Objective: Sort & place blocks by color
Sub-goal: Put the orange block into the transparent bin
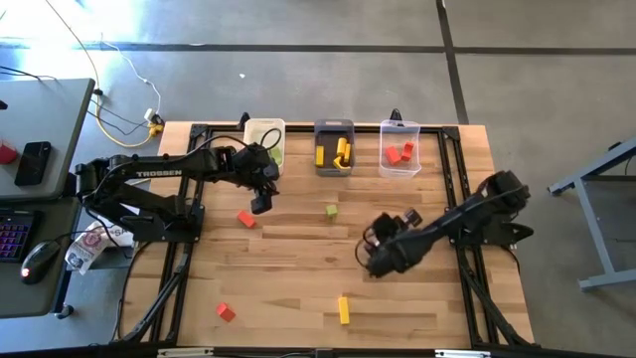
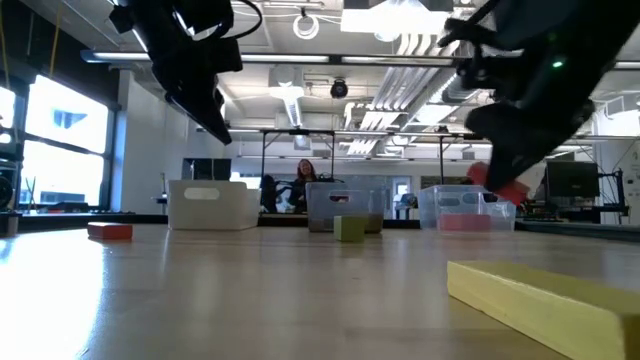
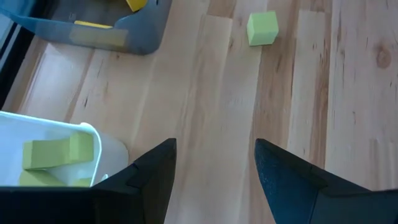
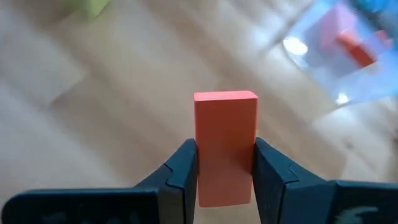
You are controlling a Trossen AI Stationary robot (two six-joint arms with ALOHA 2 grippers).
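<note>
My right gripper [image 4: 225,163] is shut on a red block [image 4: 225,143] and hangs above the middle right of the table [image 1: 378,257]. Beyond it, the right wrist view shows the clear bin [image 4: 348,56], which holds red blocks. My left gripper [image 3: 214,152] hangs open and empty above the table, beside the white bin [image 3: 93,140], which holds green blocks [image 3: 56,154]. A green block [image 1: 331,211], two red blocks [image 1: 246,219] [image 1: 226,312] and a yellow bar [image 1: 344,309] lie flat on the table. The grey bin [image 1: 334,147] holds yellow blocks. My right gripper pinches the red block by its two long sides [image 4: 205,168] between its two fingers. The block's far end [image 4: 225,99] sticks out past the fingertips. The fingers lie along the block. It is lifted clear of the table [image 2: 497,187].
The three bins stand in a row along the far edge: white [image 1: 264,139], grey, clear [image 1: 399,149]. Bare wood lies between the two arms around the green block. A desk with a keyboard and mouse [image 1: 40,257] stands off the table's left side.
</note>
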